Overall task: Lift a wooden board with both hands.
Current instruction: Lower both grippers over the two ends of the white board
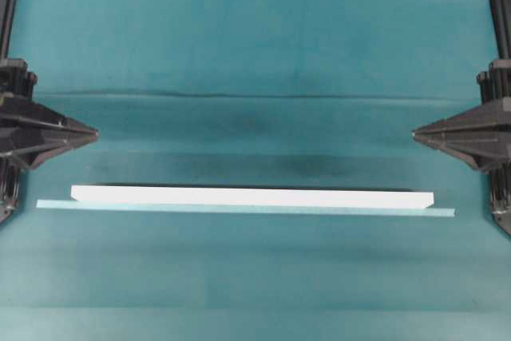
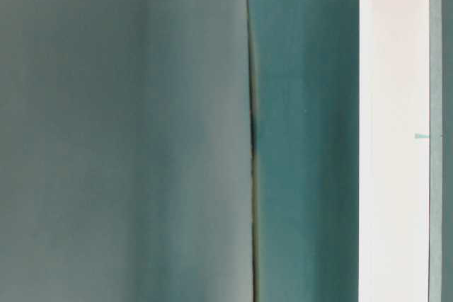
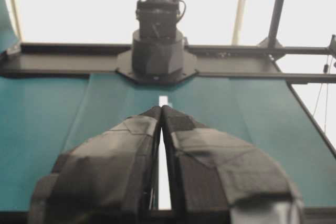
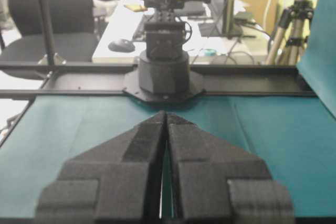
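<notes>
Clearly nothing's begun: the wooden board point(image 1: 251, 196) lies mid-frame, reachable endwise, both grippers (left point(image 1: 96, 135), right point(image 1: 414, 133)) pinched closed, empty, at the edges.

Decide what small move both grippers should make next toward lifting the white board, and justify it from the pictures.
Probably open both and bring them down toward the board's ends. The left gripper and right gripper are shut and hold nothing, pointing at each other behind the wooden board, which lies flat and untouched on the teal cloth beside a pale-teal strip.
</notes>
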You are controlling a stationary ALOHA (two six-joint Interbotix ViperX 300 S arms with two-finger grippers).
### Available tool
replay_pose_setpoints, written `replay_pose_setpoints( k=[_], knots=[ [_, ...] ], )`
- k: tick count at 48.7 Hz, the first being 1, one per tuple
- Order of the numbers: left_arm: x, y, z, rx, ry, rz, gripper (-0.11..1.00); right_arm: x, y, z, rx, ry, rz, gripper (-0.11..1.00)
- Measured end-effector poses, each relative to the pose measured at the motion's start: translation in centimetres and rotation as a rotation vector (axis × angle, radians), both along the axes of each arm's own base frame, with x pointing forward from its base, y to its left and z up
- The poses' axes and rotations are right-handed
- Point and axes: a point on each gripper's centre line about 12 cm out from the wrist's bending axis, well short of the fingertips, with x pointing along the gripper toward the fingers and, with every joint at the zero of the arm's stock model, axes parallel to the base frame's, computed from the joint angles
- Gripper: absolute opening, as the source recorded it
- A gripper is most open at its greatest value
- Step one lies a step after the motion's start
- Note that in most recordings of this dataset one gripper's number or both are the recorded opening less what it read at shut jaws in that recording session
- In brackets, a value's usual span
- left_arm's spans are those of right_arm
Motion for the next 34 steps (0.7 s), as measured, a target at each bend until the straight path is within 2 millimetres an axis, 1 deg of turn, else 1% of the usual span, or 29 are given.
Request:
replay_pose_setpoints(
  k=[2,5,8,19,26,34],
  knots=[
    [0.2,0.0,0.2,-0.024,0.012,-0.002,0.12,0.1,0.0,0.0,0.008,0.005,-0.002,0.09],
    [0.8,0.0,0.9,-0.076,0.046,-0.003,0.02,0.4,-0.3,0.3,0.073,0.032,-0.013,0.01],
    [1.4,0.1,1.3,-0.110,0.091,-0.002,-0.02,0.9,-0.5,0.6,0.132,0.082,-0.025,0.00],
    [3.4,-0.2,1.5,-0.149,0.368,0.009,-0.02,3.1,-0.8,1.3,0.230,0.421,-0.041,0.00],
    [5.0,-0.3,1.4,-0.144,0.549,0.021,-0.02,4.2,-0.5,0.6,0.256,0.648,-0.041,0.00],
    [6.1,-0.4,1.2,-0.138,0.713,0.033,-0.02,5.4,-0.4,-0.4,0.256,0.867,-0.043,0.00]
  ],
)
